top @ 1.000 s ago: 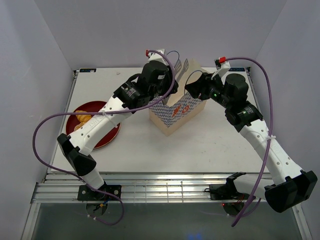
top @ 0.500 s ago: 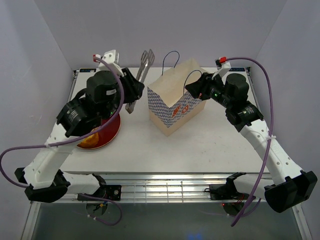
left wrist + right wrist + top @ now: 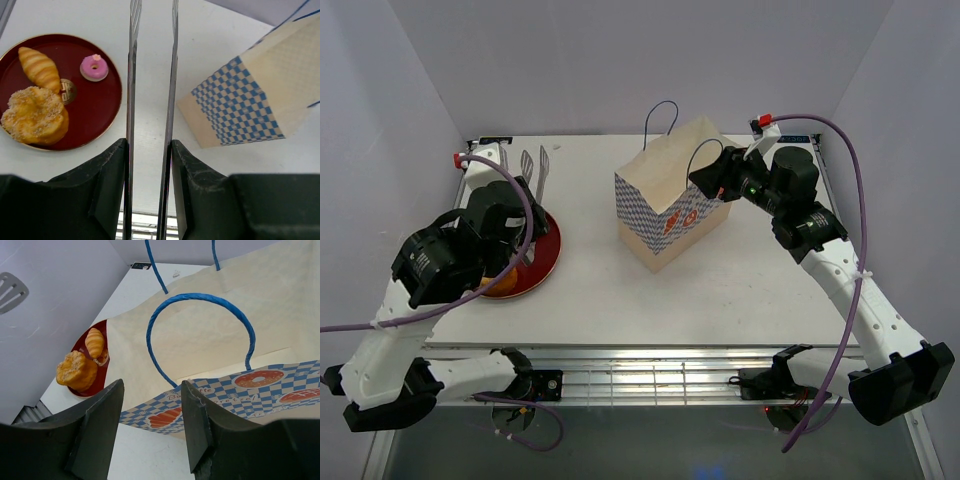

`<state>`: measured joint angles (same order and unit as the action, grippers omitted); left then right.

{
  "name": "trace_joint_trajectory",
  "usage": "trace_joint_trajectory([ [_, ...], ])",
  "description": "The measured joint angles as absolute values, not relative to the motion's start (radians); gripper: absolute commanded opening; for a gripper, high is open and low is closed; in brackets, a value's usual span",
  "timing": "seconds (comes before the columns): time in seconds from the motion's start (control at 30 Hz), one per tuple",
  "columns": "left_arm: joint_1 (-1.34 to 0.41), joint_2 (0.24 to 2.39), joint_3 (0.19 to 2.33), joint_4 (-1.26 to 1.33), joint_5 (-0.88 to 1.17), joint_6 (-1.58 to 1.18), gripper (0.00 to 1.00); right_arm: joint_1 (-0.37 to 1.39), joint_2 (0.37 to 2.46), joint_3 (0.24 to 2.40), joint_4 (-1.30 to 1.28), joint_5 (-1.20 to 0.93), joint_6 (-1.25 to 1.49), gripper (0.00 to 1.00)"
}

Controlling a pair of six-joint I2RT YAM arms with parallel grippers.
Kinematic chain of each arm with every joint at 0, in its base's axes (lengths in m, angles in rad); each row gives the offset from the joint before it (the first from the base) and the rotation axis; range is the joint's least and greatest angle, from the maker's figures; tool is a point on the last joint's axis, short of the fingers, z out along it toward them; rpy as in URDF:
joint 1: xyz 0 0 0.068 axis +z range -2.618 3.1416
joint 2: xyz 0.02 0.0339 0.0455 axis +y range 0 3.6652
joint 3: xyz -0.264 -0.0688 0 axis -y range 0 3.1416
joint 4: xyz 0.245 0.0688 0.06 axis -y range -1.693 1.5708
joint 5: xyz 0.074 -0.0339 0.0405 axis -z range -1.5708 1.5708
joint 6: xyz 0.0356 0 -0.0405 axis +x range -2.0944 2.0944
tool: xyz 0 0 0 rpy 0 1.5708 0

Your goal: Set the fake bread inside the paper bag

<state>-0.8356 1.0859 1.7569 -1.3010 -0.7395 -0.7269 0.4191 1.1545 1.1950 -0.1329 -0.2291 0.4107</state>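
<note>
Fake bread (image 3: pixel 497 283) shows in the overhead view only as an orange sliver on the dark-red plate (image 3: pixel 542 250) at the left of the white worktop (image 3: pixel 740 290), mostly hidden by the left arm (image 3: pixel 380 340) that hangs over it. Silver tongs (image 3: pixel 533 165) stick out from that arm upward and slightly to the right, their tips beyond the plate's far rim. The paper bag (image 3: pixel 670 205) stands upright at centre, well apart from the plate, and the right fingers (image 3: pixel 712 180) sit at its upper right edge beside a cord handle. In the left wrist view the left fingers (image 3: pixel 107 180) are pinching the tongs (image 3: pixel 131 100), whose two blades run side by side up the middle of the frame. At upper left the plate (image 3: pixel 95 115) carries a croissant (image 3: pixel 39 67), a pink-topped ring cake (image 3: pixel 94 67) and a sugared bun (image 3: pixel 35 116); the bag (image 3: pixel 250 95) is at the right, its checked band facing the camera. In the right wrist view the right fingers (image 3: pixel 95 430) are spread with a clear gap, the bag's (image 3: pixel 200 345) checked band and open mouth showing beyond them; whether they touch the paper I cannot tell. At centre left, past the bag's edge, the bun (image 3: pixel 76 371) and croissant (image 3: pixel 94 342) lie on the plate (image 3: pixel 102 370).
</note>
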Motion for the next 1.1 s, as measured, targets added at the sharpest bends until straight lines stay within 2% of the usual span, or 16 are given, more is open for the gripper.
trace_joint_trajectory([
  [0.1,-0.793,1.1,1.718,-1.332,-0.744,-0.733,0.48,0.419,1.155,1.195,-0.136,-0.24,0.407,0.56],
  [0.2,-0.656,1.153,1.694,-1.329,-0.707,-0.697,0.46,0.416,1.158,1.195,-0.144,-0.248,0.397,0.58],
  [0.4,-0.224,1.235,1.502,-1.19,-0.434,-0.563,0.33,0.399,1.165,1.195,-0.166,-0.263,0.378,0.59],
  [0.53,-0.03,1.252,1.415,-1.117,-0.255,-0.534,0.33,0.391,1.165,1.195,-0.172,-0.274,0.375,0.59],
  [0.77,0.119,1.202,1.32,-1.004,-0.001,-0.559,0.36,0.387,1.165,1.195,-0.178,-0.292,0.375,0.59],
  [1.1,0.204,1.136,1.138,-0.876,0.208,-0.667,0.45,0.387,1.155,1.195,-0.179,-0.3,0.378,0.6],
])
